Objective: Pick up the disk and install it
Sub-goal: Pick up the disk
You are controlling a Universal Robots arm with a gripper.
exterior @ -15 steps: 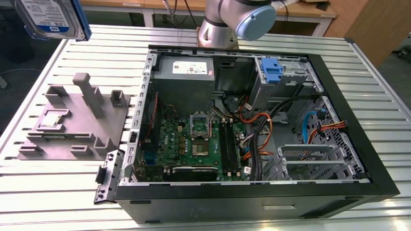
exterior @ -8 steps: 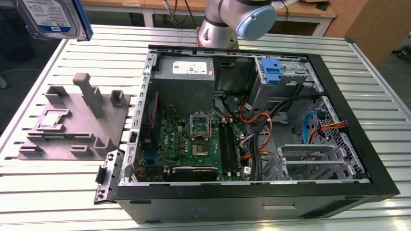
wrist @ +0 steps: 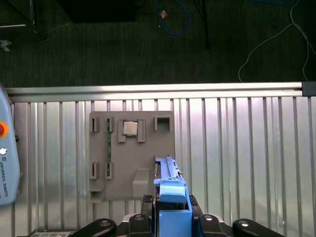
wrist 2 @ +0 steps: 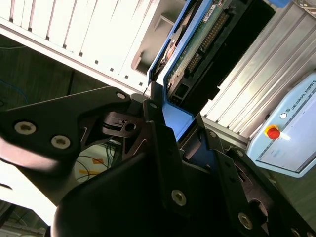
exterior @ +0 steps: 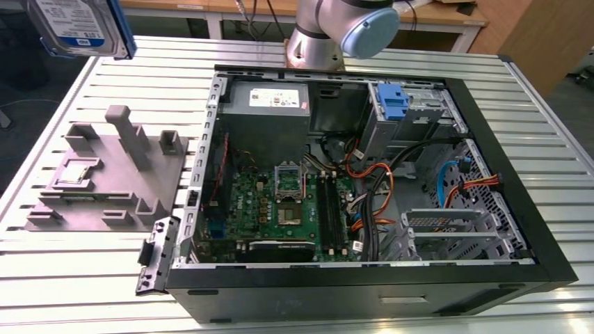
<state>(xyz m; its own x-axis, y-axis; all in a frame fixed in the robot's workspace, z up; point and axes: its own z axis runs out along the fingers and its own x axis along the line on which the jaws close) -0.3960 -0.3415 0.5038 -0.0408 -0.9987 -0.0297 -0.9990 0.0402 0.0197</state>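
Gripping the disk [exterior: 79,26] by its blue frame, our hand [wrist: 173,217] holds it high over the desk [exterior: 83,278]. In the exterior view the open case [exterior: 371,296] lies at four o'clock from it

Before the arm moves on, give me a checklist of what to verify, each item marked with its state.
1. Disk gripped: ok; the jaws are clamped on its blue frame.
2. Disk clear of the grey holder: ok; it hangs well above it.
3. Computer case open: ok; its inside is exposed.
4. Drive bay free: cannot tell; a blue bracket stands at it.
5. Orange cables out of the way: cannot tell; they lie loose beside the board.
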